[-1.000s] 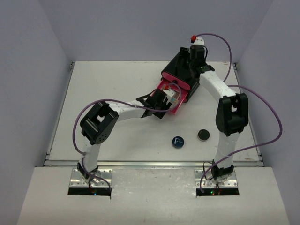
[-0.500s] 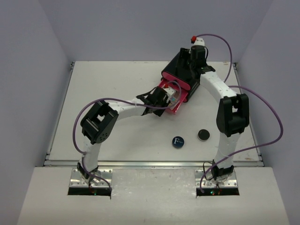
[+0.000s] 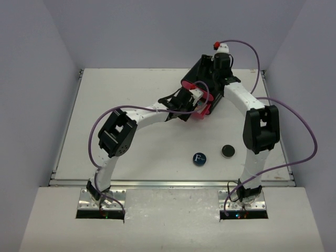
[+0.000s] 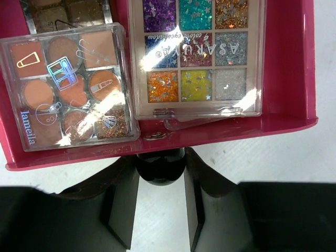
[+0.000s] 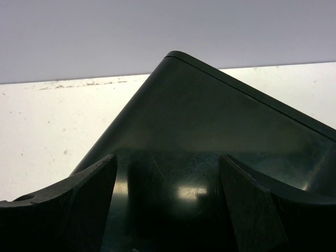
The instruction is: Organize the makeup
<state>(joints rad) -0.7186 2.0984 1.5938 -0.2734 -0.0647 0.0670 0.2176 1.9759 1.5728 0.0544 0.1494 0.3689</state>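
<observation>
The pink drawer (image 4: 294,63) holds a brown-toned palette (image 4: 65,86) and a multicoloured glitter palette (image 4: 197,55), with the edge of a third palette (image 4: 68,10) behind them. My left gripper (image 4: 160,169) is shut on the drawer's black knob (image 4: 160,176). In the top view the left gripper (image 3: 190,100) is at the front of the black box (image 3: 202,73), and the drawer (image 3: 202,111) sticks out part of the way. My right gripper (image 3: 219,64) is open, its fingers (image 5: 79,199) spread over the box top (image 5: 210,121). No pencils show.
A round blue compact with a white "F" (image 3: 199,158) and a small round black compact (image 3: 227,151) lie on the white table (image 3: 126,94), in front of the box between the two arms. The right arm arches over the table's right side.
My left gripper has moved up and right toward the box with the knob in it. The drawer has slid part of the way in. The right arm has hardly moved.
</observation>
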